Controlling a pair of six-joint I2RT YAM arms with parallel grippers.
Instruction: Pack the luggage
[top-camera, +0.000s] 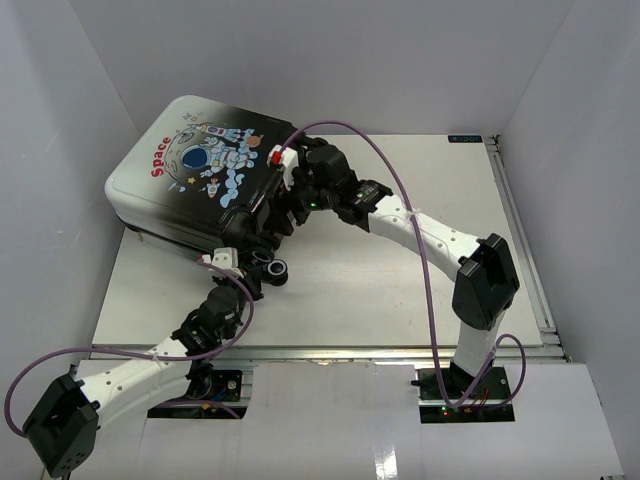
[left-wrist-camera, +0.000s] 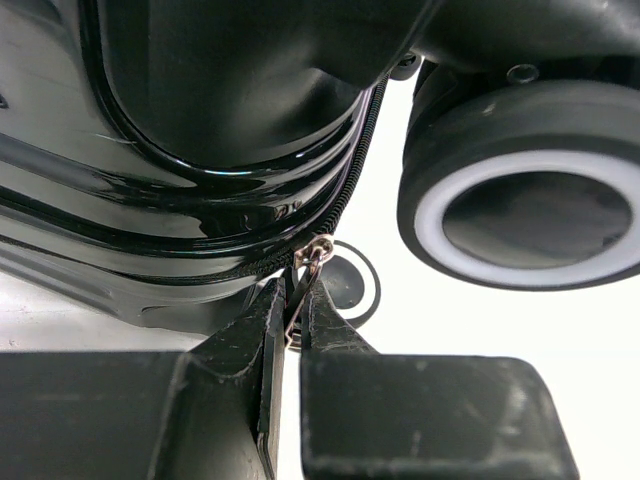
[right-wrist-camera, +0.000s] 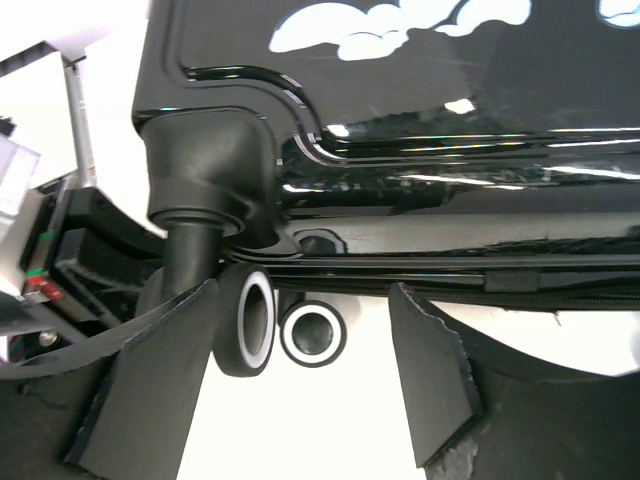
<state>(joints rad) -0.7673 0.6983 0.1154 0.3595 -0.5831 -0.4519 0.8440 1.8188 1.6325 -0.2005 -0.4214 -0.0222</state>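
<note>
On my overhead feed a pale grey table (top-camera: 340, 300) fills the middle of the frame. White panels box it in: a left wall (top-camera: 50, 150), a back wall (top-camera: 350, 60) across the top, and a right wall (top-camera: 590, 150). A metal rail (top-camera: 520, 240) runs along the table's right edge, with a small dark tag (top-camera: 465, 139) at the upper right corner. A white sheet (top-camera: 330, 420) covers the bottom strip.
</note>
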